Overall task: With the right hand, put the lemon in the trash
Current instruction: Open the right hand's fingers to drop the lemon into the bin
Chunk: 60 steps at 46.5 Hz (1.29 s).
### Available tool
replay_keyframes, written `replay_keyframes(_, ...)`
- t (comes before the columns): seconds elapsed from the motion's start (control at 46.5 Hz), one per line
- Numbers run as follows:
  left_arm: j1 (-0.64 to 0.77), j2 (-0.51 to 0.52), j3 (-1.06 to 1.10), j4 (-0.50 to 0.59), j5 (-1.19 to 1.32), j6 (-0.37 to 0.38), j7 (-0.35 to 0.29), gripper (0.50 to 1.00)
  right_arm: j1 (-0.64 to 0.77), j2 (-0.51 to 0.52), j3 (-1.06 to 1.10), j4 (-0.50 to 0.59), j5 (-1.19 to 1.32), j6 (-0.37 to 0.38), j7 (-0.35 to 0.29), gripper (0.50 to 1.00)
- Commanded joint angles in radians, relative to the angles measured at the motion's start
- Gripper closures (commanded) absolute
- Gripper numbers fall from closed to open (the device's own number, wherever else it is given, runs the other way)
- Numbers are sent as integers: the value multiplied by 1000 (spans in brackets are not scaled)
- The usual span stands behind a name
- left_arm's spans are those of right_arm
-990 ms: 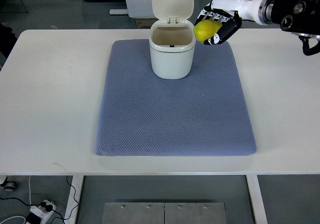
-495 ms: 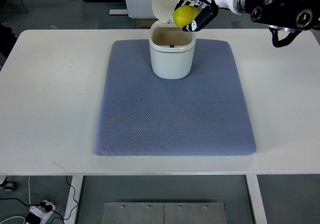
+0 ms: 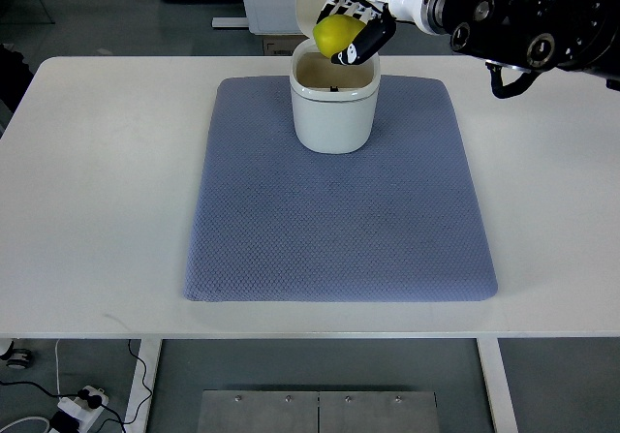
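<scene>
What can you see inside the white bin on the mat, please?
The bin stands open, showing a bare inner wall and a small dark mark by the near rim. The right hand holds the lemon above the opening, hiding part of it; the bottom is out of sight.

Trash bin point(image 3: 334, 108) was stood on mat point(image 3: 339, 196), toward its far edge; mat was laid on table point(image 3: 97, 181); lemon point(image 3: 337, 36) was held above the bin's opening

A single camera looks steeply down from the robot's own side, set well above the white table point(image 3: 87, 162). It takes in most of the tabletop, the grey mat point(image 3: 339, 220) at centre, and floor beyond both edges.
</scene>
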Motion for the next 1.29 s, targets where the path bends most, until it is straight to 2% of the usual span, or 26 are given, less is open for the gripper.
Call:
replay_keyframes(0.0, 0, 0, 0, 0, 0, 0, 0, 500, -14, 14, 6, -23, 9, -6, -1, 1000)
replay_keyframes(0.28, 0, 0, 0, 0, 0, 0, 0, 500, -55, 58, 37, -78, 10, -10, -1, 1000)
replay_keyframes(0.753, 0, 0, 0, 0, 0, 0, 1, 500, -112, 58, 54, -144, 10, -10, -1, 1000)
replay_keyframes(1.27, 0, 0, 0, 0, 0, 0, 0, 500, -130, 58, 68, -150, 9, -24, -17, 1000)
